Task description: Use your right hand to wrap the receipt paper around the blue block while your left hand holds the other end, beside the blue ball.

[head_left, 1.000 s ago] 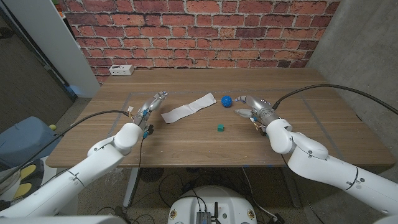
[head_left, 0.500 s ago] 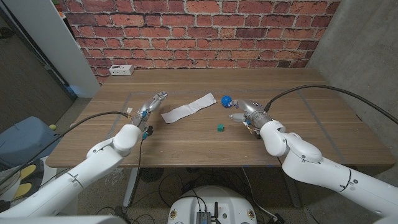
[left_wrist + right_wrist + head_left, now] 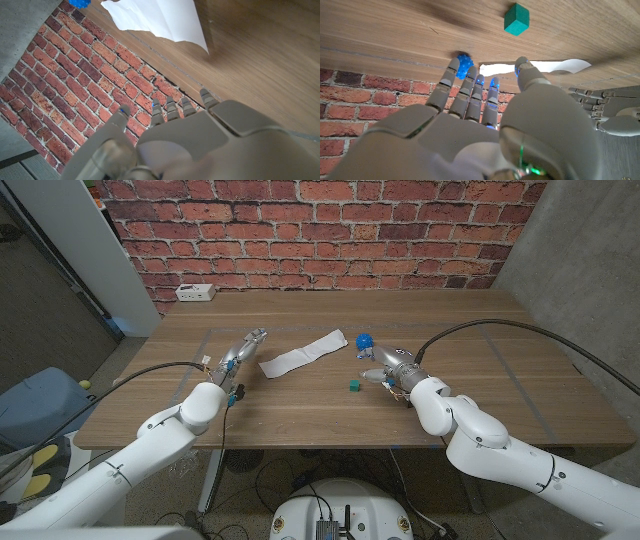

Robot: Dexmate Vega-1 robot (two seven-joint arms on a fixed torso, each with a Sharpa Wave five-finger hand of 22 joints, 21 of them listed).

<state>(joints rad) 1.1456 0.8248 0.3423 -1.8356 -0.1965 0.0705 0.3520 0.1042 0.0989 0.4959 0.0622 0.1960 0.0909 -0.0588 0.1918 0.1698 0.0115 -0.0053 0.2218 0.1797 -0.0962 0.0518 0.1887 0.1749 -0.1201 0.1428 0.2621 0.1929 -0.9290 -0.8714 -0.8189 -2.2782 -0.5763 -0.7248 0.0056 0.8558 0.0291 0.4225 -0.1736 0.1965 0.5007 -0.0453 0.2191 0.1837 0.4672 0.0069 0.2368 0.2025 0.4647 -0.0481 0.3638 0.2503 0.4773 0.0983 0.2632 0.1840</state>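
Note:
The white receipt paper (image 3: 301, 355) lies as a loose strip on the wooden table (image 3: 480, 340), left of the spiky blue ball (image 3: 364, 340). The block (image 3: 354, 385) is small and looks teal-green; it stands apart from the paper, nearer the front edge. My right hand (image 3: 386, 366) hovers just right of the block and below the ball, fingers spread, holding nothing. In the right wrist view its fingers (image 3: 470, 90) reach toward the ball (image 3: 464, 64), with the block (image 3: 516, 19) and paper (image 3: 540, 67) beyond. My left hand (image 3: 240, 352) is open beside the paper's left end (image 3: 160, 17).
A white power strip (image 3: 194, 292) sits at the table's far left corner by the brick wall (image 3: 320, 220). Bare wood stretches to the right of my right arm and along the front edge.
My right hand has moved left across the table, from right of the ball to close beside the block. The left hand, paper, ball and block have stayed put.

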